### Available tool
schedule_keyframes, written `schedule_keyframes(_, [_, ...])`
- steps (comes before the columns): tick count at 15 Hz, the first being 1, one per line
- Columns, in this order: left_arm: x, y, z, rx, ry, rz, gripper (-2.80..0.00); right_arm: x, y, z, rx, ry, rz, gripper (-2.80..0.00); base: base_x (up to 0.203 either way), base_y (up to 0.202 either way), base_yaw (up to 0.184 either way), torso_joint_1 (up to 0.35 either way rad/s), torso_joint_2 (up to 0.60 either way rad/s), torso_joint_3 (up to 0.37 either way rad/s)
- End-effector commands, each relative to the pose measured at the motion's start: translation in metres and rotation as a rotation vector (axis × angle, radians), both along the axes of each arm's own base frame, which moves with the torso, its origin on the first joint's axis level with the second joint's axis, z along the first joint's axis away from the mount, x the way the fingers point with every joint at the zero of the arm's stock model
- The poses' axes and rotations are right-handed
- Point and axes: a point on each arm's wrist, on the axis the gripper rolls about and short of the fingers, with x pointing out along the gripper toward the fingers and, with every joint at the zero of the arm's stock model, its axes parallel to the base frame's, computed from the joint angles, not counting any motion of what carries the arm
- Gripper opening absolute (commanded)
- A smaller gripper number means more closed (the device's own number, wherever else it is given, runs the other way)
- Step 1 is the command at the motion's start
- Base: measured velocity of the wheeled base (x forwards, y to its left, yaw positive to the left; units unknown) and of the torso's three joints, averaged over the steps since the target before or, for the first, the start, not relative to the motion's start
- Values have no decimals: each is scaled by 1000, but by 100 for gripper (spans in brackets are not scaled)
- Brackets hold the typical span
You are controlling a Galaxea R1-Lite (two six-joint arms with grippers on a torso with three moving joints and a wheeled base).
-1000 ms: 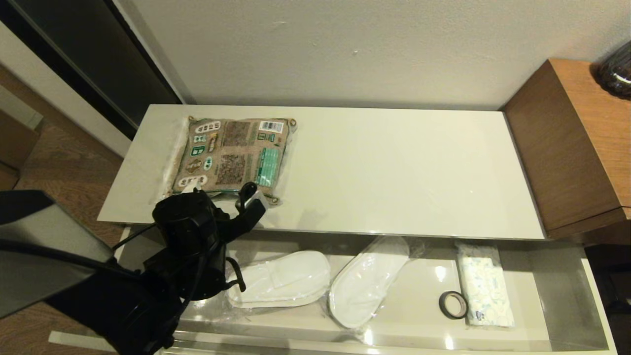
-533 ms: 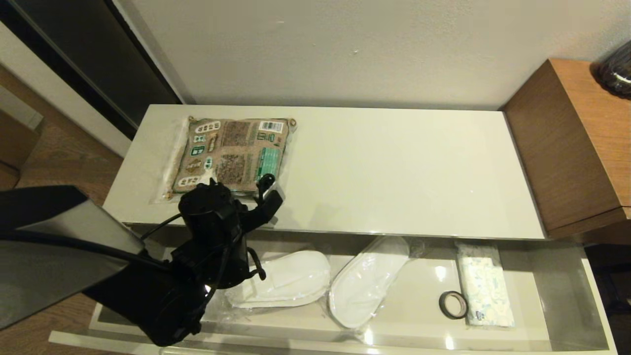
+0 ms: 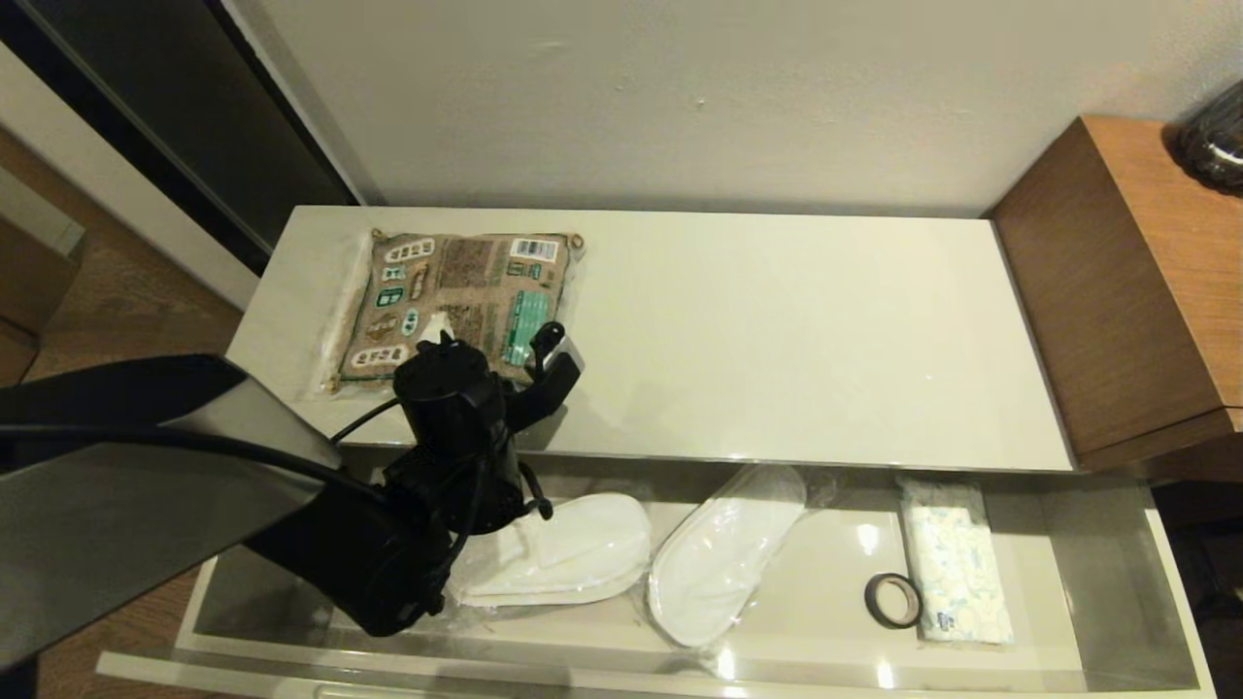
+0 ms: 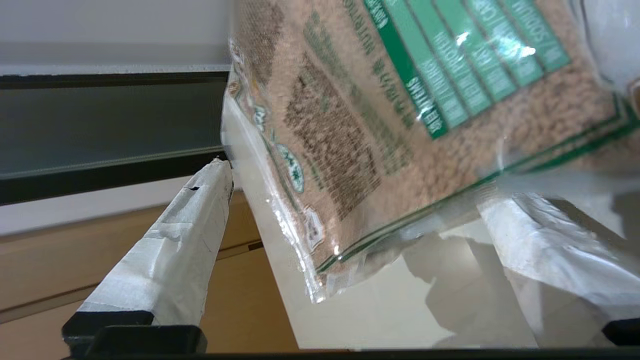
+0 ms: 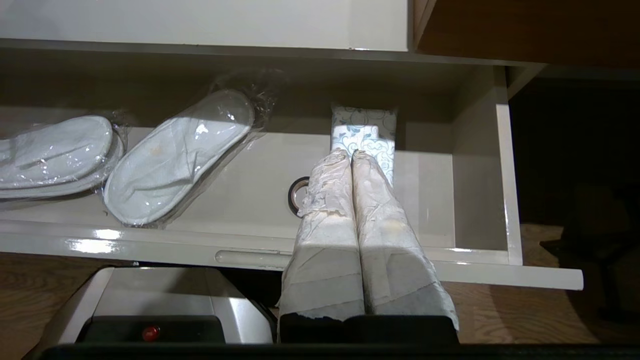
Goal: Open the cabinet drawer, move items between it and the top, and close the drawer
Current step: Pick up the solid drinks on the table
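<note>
The brown-and-green packet [image 3: 456, 291] lies flat at the left end of the cream-white top [image 3: 777, 340]. My left gripper [image 3: 497, 348] hovers open over the packet's near edge. In the left wrist view the packet [image 4: 400, 125] spreads between the taped fingers [image 4: 170, 260], and nothing is gripped. Below, the drawer [image 3: 1117, 582] stands pulled out. At its right end lie the dark tape ring [image 3: 892, 600] and the tissue pack [image 3: 954, 573]. My right gripper [image 5: 351, 154] is shut and empty, low before the drawer front [image 5: 500, 272]; it is out of the head view.
Two plastic-wrapped white slippers [image 3: 554, 549] [image 3: 723, 553] fill the drawer's left and middle. A taller brown wooden unit [image 3: 1126, 291] adjoins the top on the right, with a dark object [image 3: 1214, 141] on it. A wall runs close behind.
My left arm has moved right and away from me, from the top's front edge onto the packet's near edge. Its jaws have spread wider. The right arm has not moved.
</note>
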Motion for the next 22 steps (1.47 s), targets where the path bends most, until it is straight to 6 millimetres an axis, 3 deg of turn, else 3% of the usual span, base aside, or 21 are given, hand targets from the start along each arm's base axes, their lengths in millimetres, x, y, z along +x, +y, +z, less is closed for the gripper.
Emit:
schedule_keyframes(1, [9,1,-7,17,9,19,0,0,0,0,-1,0,-1,-280,0,0,0,0,0,0])
schedule_keyframes(6, [24,14,-17,52,10,-46,0,0,0,0,-1,1,-1,-280,0,0,0,0,0,0])
schedule_keyframes(9, [46,26,-15,85,-86,-127,0,0,0,0,-1,0,-1,-280,0,0,0,0,0,0])
schedule_keyframes(12, [48,28,-15,99,-92,-135,0,0,0,0,-1,0,-1,-280,0,0,0,0,0,0])
schedule_keyframes(14, [57,40,-17,173,-121,-245,0,0,0,0,-1,0,0,-280,0,0,0,0,0,0])
schedule_keyframes(22, [59,46,-11,329,-119,-229,0,0,0,0,-1,0,0,-280,0,0,0,0,0,0])
